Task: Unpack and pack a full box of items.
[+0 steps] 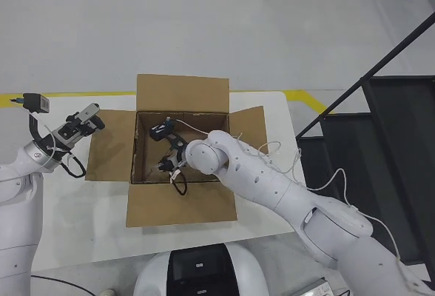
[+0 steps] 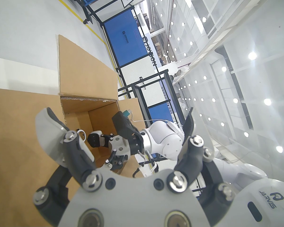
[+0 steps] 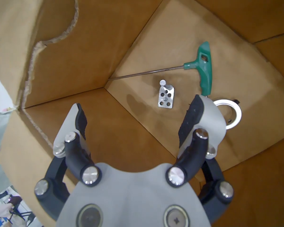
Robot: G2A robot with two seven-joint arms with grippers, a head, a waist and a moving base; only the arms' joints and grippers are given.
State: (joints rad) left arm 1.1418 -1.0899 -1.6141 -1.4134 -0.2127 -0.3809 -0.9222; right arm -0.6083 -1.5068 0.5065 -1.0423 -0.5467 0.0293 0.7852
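Observation:
An open cardboard box (image 1: 182,113) stands in the middle of the white table (image 1: 69,214), its flaps folded out. My right gripper (image 1: 169,163) is down inside it, open and holding nothing. On the box floor (image 3: 179,36) under the right gripper (image 3: 137,116) lie a green T-handle hex key (image 3: 204,69), a small metal plate with holes (image 3: 166,95) and a silver ring (image 3: 235,116), the ring partly behind one finger. My left gripper (image 1: 92,123) hangs open and empty over the box's left flap (image 1: 110,144). Past the left gripper (image 2: 118,121), the box (image 2: 85,72) and the right gripper (image 2: 101,142) are visible.
The spread flaps cover much of the table around the box. A black metal staircase (image 1: 380,148) stands just off the table's right side. A yellow line (image 1: 3,98) runs along the floor behind the table.

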